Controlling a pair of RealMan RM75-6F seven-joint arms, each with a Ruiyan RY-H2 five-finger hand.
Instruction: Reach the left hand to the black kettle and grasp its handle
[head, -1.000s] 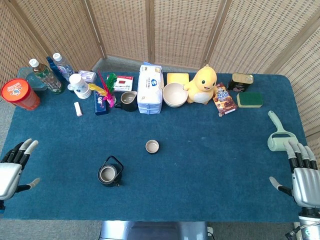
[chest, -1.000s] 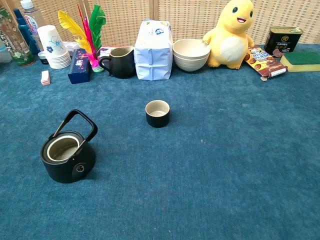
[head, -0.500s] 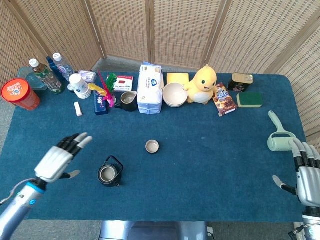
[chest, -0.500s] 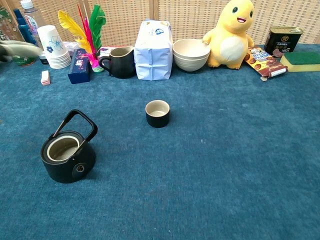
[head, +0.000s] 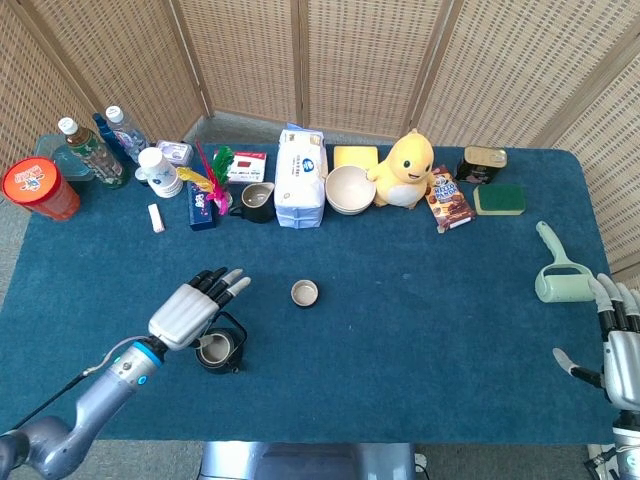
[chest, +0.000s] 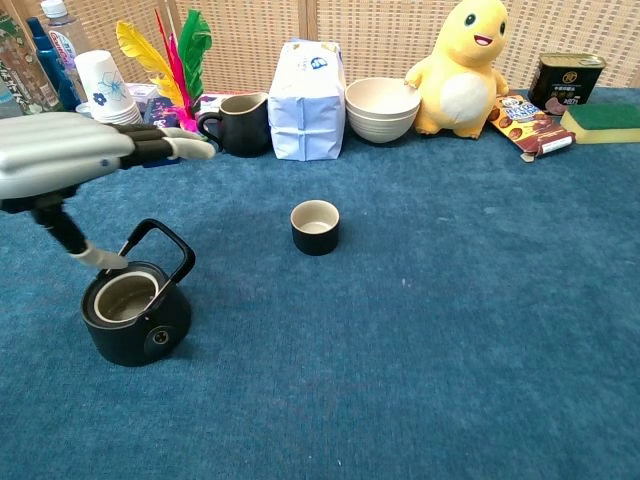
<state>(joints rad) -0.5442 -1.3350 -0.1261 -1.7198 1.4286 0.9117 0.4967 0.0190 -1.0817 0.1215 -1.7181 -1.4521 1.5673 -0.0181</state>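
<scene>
Chest view: left hand (chest: 60, 160) was seen above black kettle (chest: 135, 315), fingers spread, nothing held (thumb near handle (chest: 160, 243)); right hand (head: 622, 350) far off, empty

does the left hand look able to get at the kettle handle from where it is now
Probably yes. The left hand hovers open just above the kettle, thumb hanging beside the upright handle. Nothing stands between them; the small cup sits well off to the side.
</scene>
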